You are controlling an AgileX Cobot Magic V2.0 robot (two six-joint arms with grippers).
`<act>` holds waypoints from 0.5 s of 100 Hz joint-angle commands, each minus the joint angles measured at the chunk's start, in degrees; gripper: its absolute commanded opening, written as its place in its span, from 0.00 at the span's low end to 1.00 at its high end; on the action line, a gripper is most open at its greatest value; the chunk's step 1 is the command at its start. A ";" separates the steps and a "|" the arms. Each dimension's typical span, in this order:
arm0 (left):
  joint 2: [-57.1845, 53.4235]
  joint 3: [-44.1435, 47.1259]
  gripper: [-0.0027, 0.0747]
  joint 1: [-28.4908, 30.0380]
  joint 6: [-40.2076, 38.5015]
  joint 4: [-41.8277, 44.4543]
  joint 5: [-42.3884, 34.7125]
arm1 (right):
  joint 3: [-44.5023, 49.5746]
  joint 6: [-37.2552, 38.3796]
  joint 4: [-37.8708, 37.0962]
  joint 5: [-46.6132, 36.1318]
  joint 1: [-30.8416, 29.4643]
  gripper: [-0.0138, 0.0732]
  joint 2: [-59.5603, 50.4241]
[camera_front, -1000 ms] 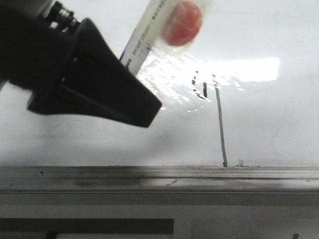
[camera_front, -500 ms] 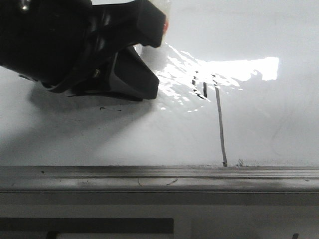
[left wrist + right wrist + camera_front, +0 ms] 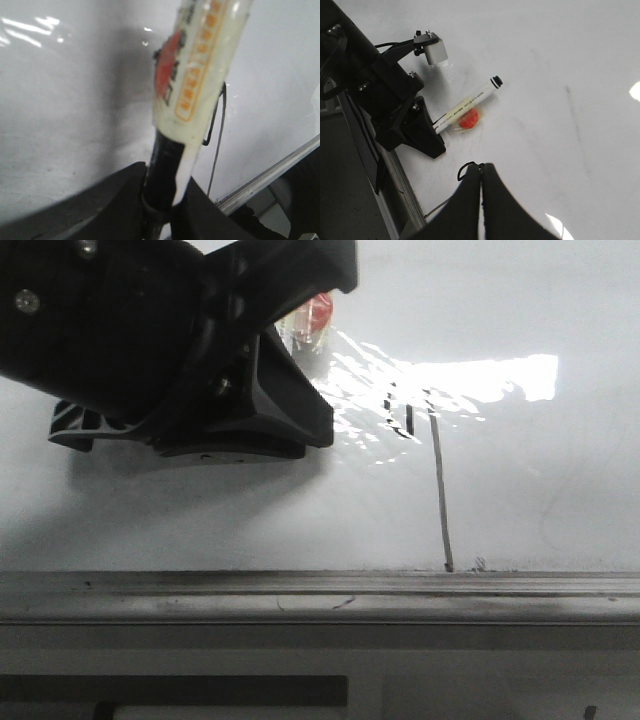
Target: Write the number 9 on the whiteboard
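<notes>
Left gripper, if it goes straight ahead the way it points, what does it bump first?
The left gripper is shut on the marker, which sticks out ahead. Going straight on, the marker's far end would probably touch the whiteboard first; how high it sits above the board is unclear.

left arm (image 3: pixel 180 350) blocks board's left, bare whiteboard (image 3: pixel 560 480) right

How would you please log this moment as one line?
left gripper: shut on marker | right gripper: shut | number 9: drawn on whiteboard
</notes>
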 commanded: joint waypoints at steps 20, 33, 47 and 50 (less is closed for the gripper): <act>0.15 0.53 0.01 0.75 -0.06 -1.16 -6.04 | -1.64 0.14 -2.54 -3.22 0.04 0.09 -0.21; 0.15 0.53 0.01 0.75 -0.06 -2.26 -7.74 | -1.64 0.14 -2.54 -3.56 0.04 0.09 -0.21; 0.15 0.53 0.01 0.75 -0.06 -4.43 -9.44 | -1.64 0.14 -2.54 -3.67 0.04 0.09 -0.21; 0.15 0.53 0.01 0.75 -0.06 -5.31 -9.94 | -1.64 0.14 -2.54 -3.67 0.04 0.09 -0.21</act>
